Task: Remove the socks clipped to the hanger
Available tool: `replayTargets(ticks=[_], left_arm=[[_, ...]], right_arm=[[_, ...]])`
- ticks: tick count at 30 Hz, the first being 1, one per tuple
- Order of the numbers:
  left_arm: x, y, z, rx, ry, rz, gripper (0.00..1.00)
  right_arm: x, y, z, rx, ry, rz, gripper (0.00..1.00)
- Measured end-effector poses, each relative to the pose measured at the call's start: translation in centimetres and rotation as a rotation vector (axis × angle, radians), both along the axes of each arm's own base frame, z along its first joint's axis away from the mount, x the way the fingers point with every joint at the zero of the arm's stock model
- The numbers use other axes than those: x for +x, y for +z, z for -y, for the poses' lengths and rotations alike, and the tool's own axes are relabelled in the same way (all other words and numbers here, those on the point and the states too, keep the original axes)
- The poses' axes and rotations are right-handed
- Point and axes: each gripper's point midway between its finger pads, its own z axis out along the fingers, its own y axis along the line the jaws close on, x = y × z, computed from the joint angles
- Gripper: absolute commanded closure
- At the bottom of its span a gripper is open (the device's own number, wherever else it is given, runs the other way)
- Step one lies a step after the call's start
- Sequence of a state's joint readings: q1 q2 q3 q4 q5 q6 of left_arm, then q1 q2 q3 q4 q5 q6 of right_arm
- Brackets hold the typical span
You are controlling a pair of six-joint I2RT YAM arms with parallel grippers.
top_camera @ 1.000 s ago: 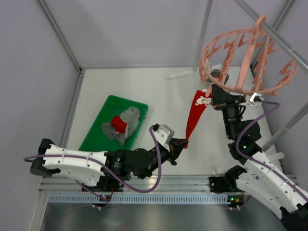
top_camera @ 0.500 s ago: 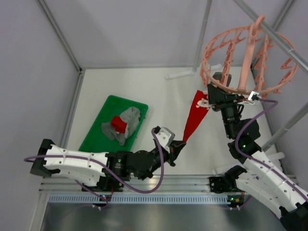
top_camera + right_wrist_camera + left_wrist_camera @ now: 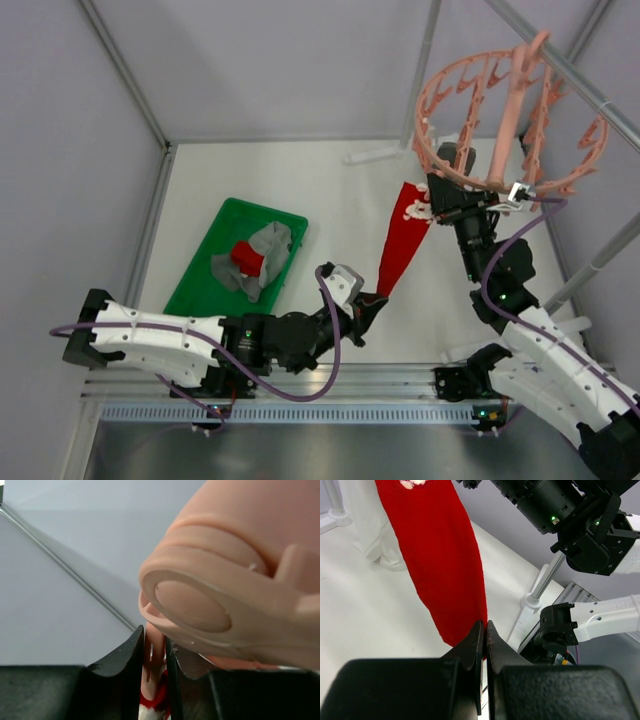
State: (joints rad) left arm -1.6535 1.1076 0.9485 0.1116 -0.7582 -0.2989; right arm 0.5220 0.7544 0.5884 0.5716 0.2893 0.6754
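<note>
One hanger point(image 3: 510, 120), one red sock point(image 3: 400, 245), two clamped pincers
Salmon hanger up at 1 o'clock; red sock slanting from its rim toward 7 o'clock; left pincer point(image 3: 484, 630) closed on the toe, right pincer point(image 3: 435, 200) squeezing the cuff's clip point(image 3: 153, 652).

Matt red cloth sock point(image 3: 440, 555); hanger point(image 3: 225, 580) (smooth plastic)

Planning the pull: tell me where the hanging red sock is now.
In the top view the red sock hangs right of centre, top clipped to the hanger beside the right gripper, toe pinched by the left gripper.
</note>
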Motion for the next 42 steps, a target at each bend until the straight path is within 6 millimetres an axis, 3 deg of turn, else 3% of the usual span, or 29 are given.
replayTargets(ticks=[1,4,14,15,16,18,23,27,28,37,42], left_arm=[[0.0,0.0,0.0,-0.001,-0.002,-0.001,1.0],[0.0,0.0,0.0,-0.003,-0.002,-0.002,1.0],[0.0,0.2,-0.2,-0.009,0.001,-0.003,1.0],[0.0,0.3,-0.2,-0.009,0.002,-0.003,1.0],[0.0,0.2,-0.2,-0.009,0.002,-0.003,1.0],[0.0,0.2,-0.2,-0.009,0.002,-0.003,1.0],[0.2,0.2,-0.2,-0.005,0.011,-0.001,1.0],[0.3,0.1,-0.2,0.0,0.019,0.002,1.0],[0.3,0.0,-0.2,0.001,0.018,0.002,1.0],[0.3,-0.3,0.1,0.012,0.019,0.003,1.0],[0.2,-0.3,1.4,0.03,0.015,0.011,1.0]], right_arm=[[0.1,0.1,-0.1,0.001,0.004,0.0,0.9],[0.1,0.2,-0.3,0.0,0.015,0.001,1.0],[-0.4,0.7,0.0,0.006,0.019,0.015,1.0],[-0.5,0.8,0.1,0.007,0.017,0.017,0.96],[-0.5,0.8,0.1,0.007,0.017,0.018,0.68],[-0.5,0.8,0.1,0.011,0.019,0.015,0.38],[-0.3,0.8,0.3,0.003,0.008,-0.025,0.15],[-0.7,1.1,0.7,-0.013,0.002,-0.069,0.07],[-0.8,1.0,0.8,-0.022,-0.001,-0.087,0.01],[-2.6,-0.4,1.5,-0.086,0.016,-0.22,0.01],[-4.0,-1.9,1.1,-0.114,0.073,-0.298,0.01]])
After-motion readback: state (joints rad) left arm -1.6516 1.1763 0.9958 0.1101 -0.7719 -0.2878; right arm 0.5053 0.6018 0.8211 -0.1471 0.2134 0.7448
